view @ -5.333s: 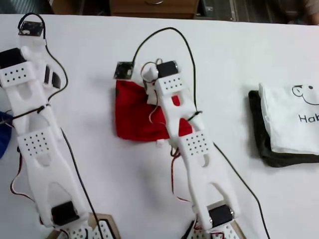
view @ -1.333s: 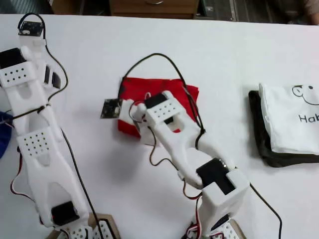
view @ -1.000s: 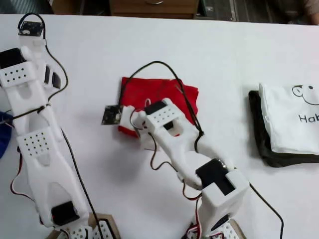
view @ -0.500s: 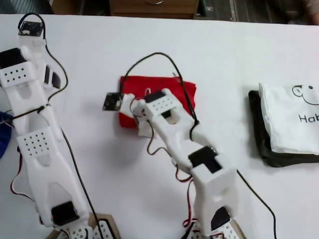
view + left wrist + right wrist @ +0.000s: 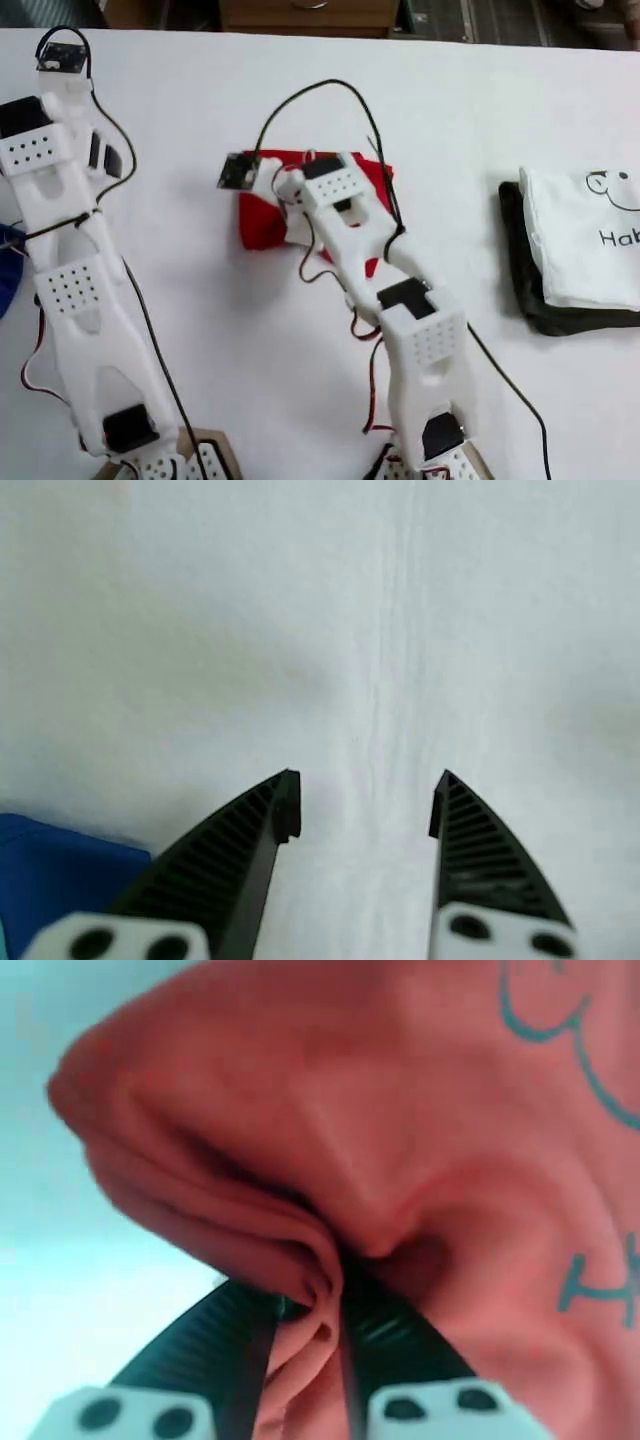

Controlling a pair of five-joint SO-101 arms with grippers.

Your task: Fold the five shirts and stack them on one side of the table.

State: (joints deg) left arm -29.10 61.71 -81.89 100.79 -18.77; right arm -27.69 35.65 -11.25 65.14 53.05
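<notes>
R gripper pinching red shirt mid-table.
Its jaws are clamping a folded edge; L gripper is hanging w/ jaws apart over bare table, blue shirt beside it. White shirt is lying on dark shirt, right side.

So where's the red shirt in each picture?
High view: red shirt mid-table, partly under the right arm.
Right wrist view: its bunched fold close up, pinched in the right gripper.
Left wrist view: left gripper above the table, blue cloth beside it.
Shared landmark: the right gripper on the shirt.
</notes>
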